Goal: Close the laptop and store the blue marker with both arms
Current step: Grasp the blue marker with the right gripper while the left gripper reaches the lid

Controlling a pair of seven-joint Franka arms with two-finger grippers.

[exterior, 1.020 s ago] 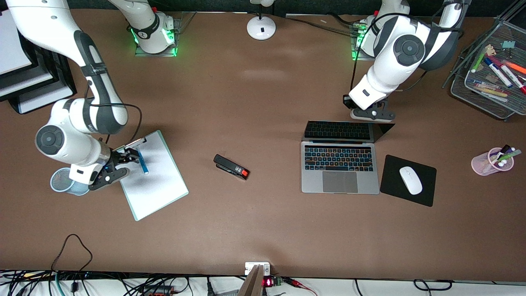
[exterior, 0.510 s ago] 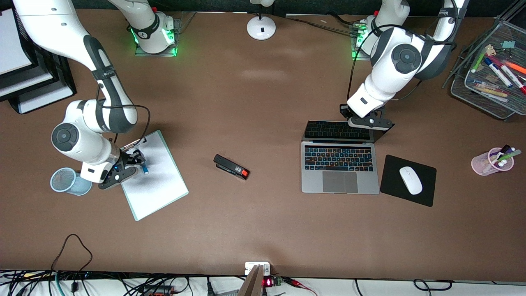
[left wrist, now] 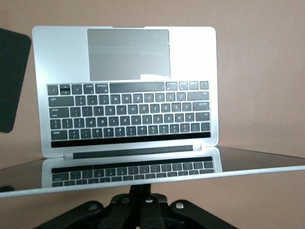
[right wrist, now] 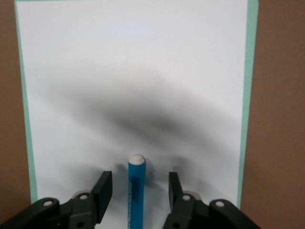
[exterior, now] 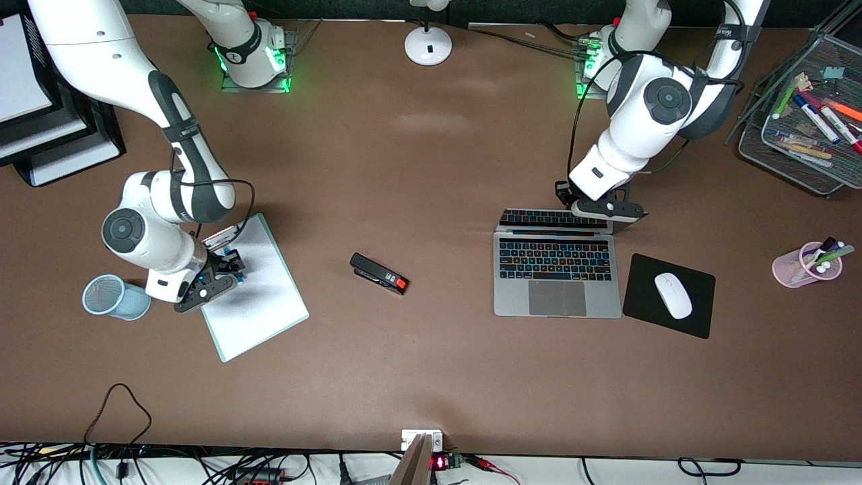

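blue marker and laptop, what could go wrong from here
1. The right gripper straddles the blue marker on the clipboard, fingers not yet touching; an uneven close could roll or flick it aside.
2. The left gripper, shut, pushes the laptop lid from its hinge side; the base could slide toward the front camera, or the lid could drop hard.
3. The mouse pad lies close beside the laptop and might get nudged.
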